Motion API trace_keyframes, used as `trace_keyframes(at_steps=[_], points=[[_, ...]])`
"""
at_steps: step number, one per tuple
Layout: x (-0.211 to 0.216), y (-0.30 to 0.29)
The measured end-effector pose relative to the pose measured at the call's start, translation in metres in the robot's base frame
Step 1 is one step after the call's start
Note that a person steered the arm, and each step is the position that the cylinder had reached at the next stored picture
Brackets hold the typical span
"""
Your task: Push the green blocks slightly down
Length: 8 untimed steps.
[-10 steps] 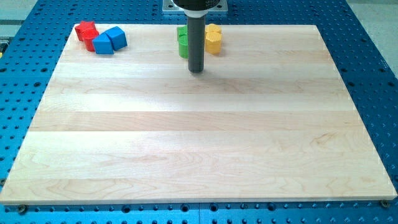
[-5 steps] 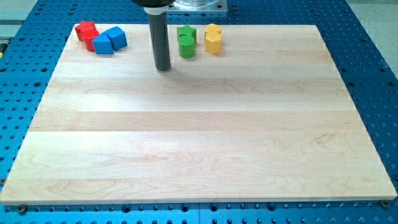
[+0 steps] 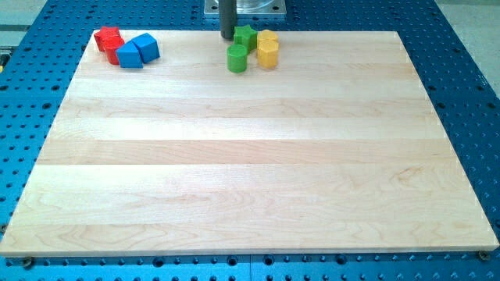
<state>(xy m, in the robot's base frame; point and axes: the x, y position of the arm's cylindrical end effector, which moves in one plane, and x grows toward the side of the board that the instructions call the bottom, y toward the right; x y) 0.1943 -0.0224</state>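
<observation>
We are looking at our wooden board (image 3: 250, 172). My tip (image 3: 227, 38) is sitting at the far edge, just left of the green star block (image 3: 245, 36). The green round block (image 3: 237, 58) is just nearer than the star. The yellow blocks (image 3: 268, 49) are touching on the right. Red blocks (image 3: 108, 41) and blue blocks (image 3: 138, 51) are sitting far left. We have no pincer, only a rod.

This is a lab or robotics test bench: a pale wooden worktop (image 3: 250, 195) lies on a blue metal base plate (image 3: 469, 94) drilled with a regular grid of holes, and a grey metal mounting plate (image 3: 246, 8) sits at the view's top, with a few small coloured toy blocks (image 3: 129, 48) set out on the wood
</observation>
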Motion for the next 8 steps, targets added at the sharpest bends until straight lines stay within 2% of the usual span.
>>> trace_keyframes(at_steps=[1, 2, 4, 5, 6, 7, 8], points=[[-0.001, 0.04], [0.011, 0.047], [0.085, -0.056], [0.051, -0.046], [0.017, -0.003], [0.032, 0.0], [0.074, -0.015]])
